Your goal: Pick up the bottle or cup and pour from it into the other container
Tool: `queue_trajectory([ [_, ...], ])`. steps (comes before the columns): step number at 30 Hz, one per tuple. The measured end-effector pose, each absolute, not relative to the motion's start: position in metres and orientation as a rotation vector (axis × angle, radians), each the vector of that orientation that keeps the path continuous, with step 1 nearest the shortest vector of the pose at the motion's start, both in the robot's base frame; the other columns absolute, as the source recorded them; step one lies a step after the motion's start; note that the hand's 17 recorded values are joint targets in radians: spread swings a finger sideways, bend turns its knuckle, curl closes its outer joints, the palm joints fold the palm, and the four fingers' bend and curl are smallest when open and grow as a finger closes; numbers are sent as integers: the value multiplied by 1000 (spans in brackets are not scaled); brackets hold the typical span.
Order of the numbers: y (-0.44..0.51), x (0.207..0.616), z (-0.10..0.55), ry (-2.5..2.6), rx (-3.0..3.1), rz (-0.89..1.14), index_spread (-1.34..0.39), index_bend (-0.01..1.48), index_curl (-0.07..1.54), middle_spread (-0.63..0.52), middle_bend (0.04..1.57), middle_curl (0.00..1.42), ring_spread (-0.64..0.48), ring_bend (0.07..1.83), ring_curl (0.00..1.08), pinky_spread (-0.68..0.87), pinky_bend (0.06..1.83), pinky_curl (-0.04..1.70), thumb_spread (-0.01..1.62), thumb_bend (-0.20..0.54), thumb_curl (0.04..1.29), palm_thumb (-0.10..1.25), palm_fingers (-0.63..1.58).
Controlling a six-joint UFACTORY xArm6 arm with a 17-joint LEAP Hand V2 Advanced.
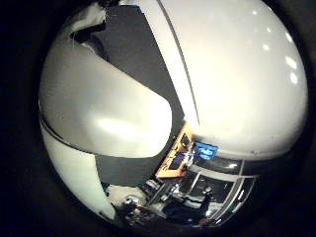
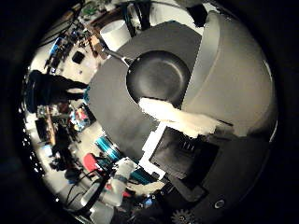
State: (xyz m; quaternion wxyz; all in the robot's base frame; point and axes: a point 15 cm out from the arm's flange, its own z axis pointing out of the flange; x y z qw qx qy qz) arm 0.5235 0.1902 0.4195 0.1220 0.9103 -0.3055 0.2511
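Observation:
A large white container (image 1: 99, 99) fills much of the little finger side palm view, so it is close against the palm. In the thumb side palm view its pale wall (image 2: 234, 75) rises beside my hand (image 2: 177, 131), whose white finger part lies against that wall. My fingers seem curled round it. A dark round pan (image 2: 157, 77) with a short handle sits on a black tabletop (image 2: 107, 103), a little away from the container and the hand.
The table stands on a pale floor (image 1: 242, 79). A smaller white cup-like thing (image 2: 114, 35) stands beyond the pan at the table's far edge. Cluttered room furniture and equipment (image 2: 75, 149) surround the table.

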Motion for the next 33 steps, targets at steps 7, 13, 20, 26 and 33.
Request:
queue_trajectory([
  [7,214,533,398,-695,2527,835,-489,496,982,-228,1098,716,-229,1286,568,-368,1222,569,820,-31,580,737,1158],
  [13,224,537,377,-594,2429,856,-492,493,985,-229,1096,720,-229,1291,565,-367,1220,568,835,-31,576,729,1158],
  [20,231,536,355,-544,2383,838,-495,486,988,-229,1096,722,-231,1290,565,-361,1225,569,846,-30,571,727,1155],
  [26,241,534,349,-511,2367,851,-497,487,992,-230,1091,724,-231,1293,566,-360,1223,569,850,-30,569,724,1150],
  [33,241,535,349,-511,2367,852,-501,477,996,-234,1086,731,-231,1294,567,-359,1225,569,851,-30,569,724,1149],
])
